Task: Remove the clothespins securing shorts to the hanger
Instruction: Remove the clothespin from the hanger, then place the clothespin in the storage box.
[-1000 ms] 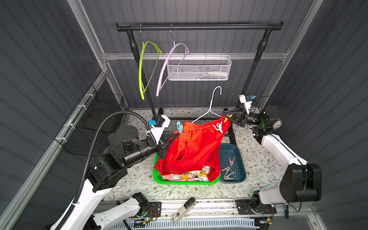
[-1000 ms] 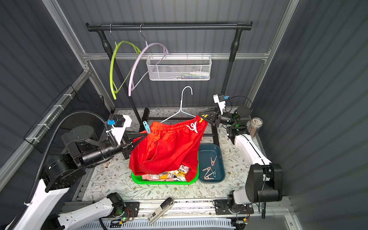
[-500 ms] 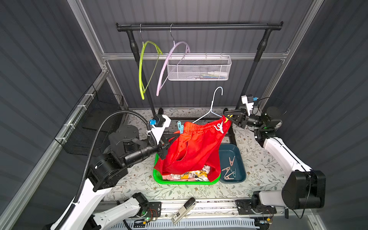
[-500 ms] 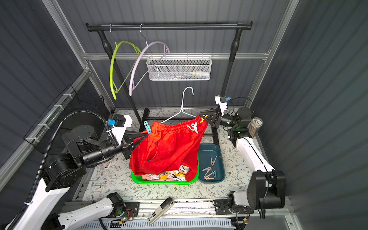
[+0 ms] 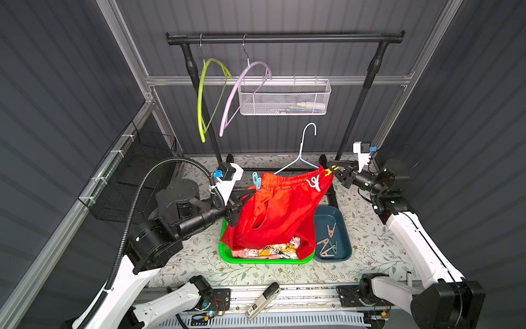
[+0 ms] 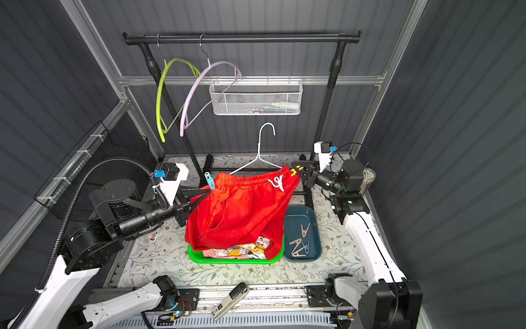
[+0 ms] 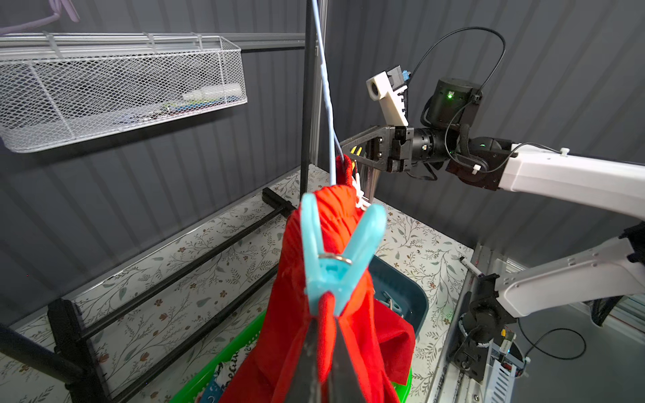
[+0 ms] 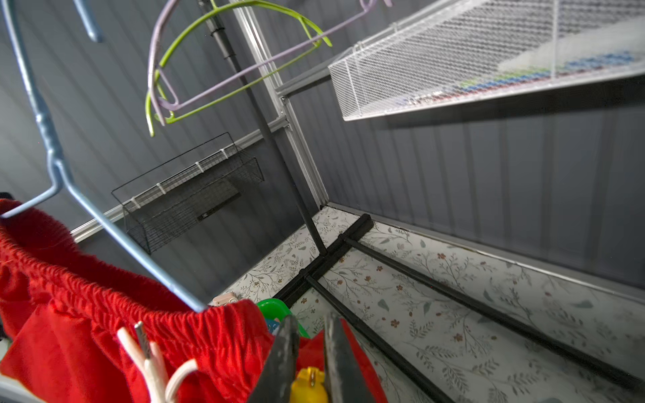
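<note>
Left jaws are clamped shut on the red shorts (image 5: 273, 210) just under the blue clothespin (image 7: 335, 258), steadying the white hanger (image 5: 301, 151) above the table's (image 5: 199, 256) middle. Right jaws pinch the yellow clothespin (image 8: 309, 383) at the waistband's opposite end, evidently to release it. Shorts: plain red, gathered waist, white drawstring, hem drooping into the green tray (image 5: 250, 261).

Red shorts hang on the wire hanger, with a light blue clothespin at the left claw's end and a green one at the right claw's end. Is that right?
Not quite. The clothespin at the right claw is yellow, not green; the right wrist view shows it. The rest holds.
</note>
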`<state>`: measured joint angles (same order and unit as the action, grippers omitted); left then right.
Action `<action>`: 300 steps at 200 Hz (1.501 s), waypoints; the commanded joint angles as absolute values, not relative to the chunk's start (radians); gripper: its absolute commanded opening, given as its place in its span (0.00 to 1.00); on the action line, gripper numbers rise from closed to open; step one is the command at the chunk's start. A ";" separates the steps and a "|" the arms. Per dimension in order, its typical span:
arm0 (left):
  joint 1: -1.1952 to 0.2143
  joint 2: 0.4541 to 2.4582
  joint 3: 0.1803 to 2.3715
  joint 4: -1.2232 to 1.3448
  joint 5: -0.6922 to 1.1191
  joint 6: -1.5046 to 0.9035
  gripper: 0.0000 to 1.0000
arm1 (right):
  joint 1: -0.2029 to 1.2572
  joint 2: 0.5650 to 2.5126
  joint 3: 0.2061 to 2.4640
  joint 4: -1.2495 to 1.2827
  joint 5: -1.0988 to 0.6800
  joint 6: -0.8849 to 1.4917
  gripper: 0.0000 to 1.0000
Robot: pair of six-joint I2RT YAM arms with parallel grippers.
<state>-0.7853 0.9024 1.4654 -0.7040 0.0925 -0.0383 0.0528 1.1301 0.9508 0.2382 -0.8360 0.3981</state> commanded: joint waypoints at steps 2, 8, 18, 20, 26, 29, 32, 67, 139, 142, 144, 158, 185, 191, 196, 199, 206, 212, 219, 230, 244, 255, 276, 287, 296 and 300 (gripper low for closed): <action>-0.785 0.885 1.505 -0.685 0.000 -0.051 0.00 | 0.054 1.059 0.934 0.116 -0.646 0.443 0.00; -0.785 0.882 1.505 -0.688 -0.008 -0.049 0.00 | 0.055 1.046 0.943 0.075 -0.622 0.439 0.00; -0.785 0.879 1.509 -0.700 -0.023 -0.046 0.00 | 0.055 1.028 0.961 -0.003 -0.582 0.439 0.00; -0.785 0.879 1.510 -0.704 -0.027 -0.045 0.00 | 0.055 1.025 0.965 -0.022 -0.574 0.437 0.00; -0.785 0.881 1.516 -0.717 -0.042 -0.044 0.00 | 0.056 1.014 0.978 -0.075 -0.551 0.433 0.00; -0.785 0.883 1.519 -0.724 -0.050 -0.044 0.00 | 0.057 1.008 0.984 -0.103 -0.536 0.432 0.00; -0.785 0.883 1.521 -0.730 -0.060 -0.043 0.00 | 0.058 1.002 0.988 -0.133 -0.520 0.433 0.00; -0.785 0.894 1.510 -0.744 -0.106 -0.040 0.00 | 0.120 0.921 0.960 -0.418 -0.327 0.438 0.00; -0.785 0.878 1.513 -0.758 -0.155 -0.026 0.00 | 0.265 0.745 0.789 -0.548 -0.177 0.525 0.00; -0.785 0.878 1.514 -0.761 -0.154 -0.026 0.00 | 0.265 0.747 0.798 -0.553 -0.182 0.524 0.00; -0.785 0.877 1.515 -0.762 -0.153 -0.026 0.00 | 0.265 0.750 0.804 -0.557 -0.182 0.522 0.00; -0.785 0.873 1.516 -0.767 -0.149 -0.027 0.00 | 0.266 0.774 0.835 -0.599 -0.162 0.510 0.00; -0.785 0.847 1.498 -0.752 -0.140 -0.028 0.00 | 0.271 0.806 0.779 -0.622 -0.112 0.531 0.10; -0.785 0.840 1.495 -0.748 -0.135 -0.026 0.00 | 0.274 0.810 0.755 -0.613 -0.101 0.541 0.16; -0.785 0.837 1.493 -0.746 -0.132 -0.025 0.00 | 0.277 0.814 0.734 -0.607 -0.090 0.553 0.17; -0.785 0.834 1.492 -0.744 -0.129 -0.025 0.00 | 0.280 0.817 0.721 -0.601 -0.084 0.558 0.18; -0.785 0.831 1.493 -0.744 -0.124 -0.023 0.00 | 0.287 0.824 0.695 -0.592 -0.066 0.571 0.19; -0.785 0.827 1.493 -0.744 -0.119 -0.023 0.00 | 0.296 0.832 0.676 -0.586 -0.045 0.586 0.21; -0.785 0.823 1.491 -0.742 -0.104 -0.020 0.00 | 0.307 0.841 0.657 -0.575 -0.028 0.603 0.26; -0.785 0.813 1.488 -0.731 -0.090 -0.018 0.00 | 0.324 0.855 0.628 -0.554 -0.008 0.630 0.32; -0.785 0.805 1.485 -0.723 -0.082 -0.018 0.00 | 0.348 0.876 0.601 -0.523 0.006 0.657 0.32; -0.785 0.800 1.483 -0.719 -0.081 -0.019 0.00 | 0.367 0.895 0.584 -0.500 0.021 0.674 0.33; -0.785 0.797 1.480 -0.718 -0.072 -0.020 0.00 | 0.383 0.935 0.573 -0.475 0.038 0.690 0.43; -0.785 0.798 1.480 -0.718 -0.072 -0.018 0.00 | 0.388 0.954 0.572 -0.465 0.041 0.690 0.44; -0.785 0.799 1.480 -0.718 -0.072 -0.018 0.00 | 0.391 0.969 0.575 -0.459 0.041 0.687 0.46; -0.785 0.799 1.480 -0.718 -0.071 -0.017 0.00 | 0.391 0.976 0.575 -0.458 0.043 0.685 0.48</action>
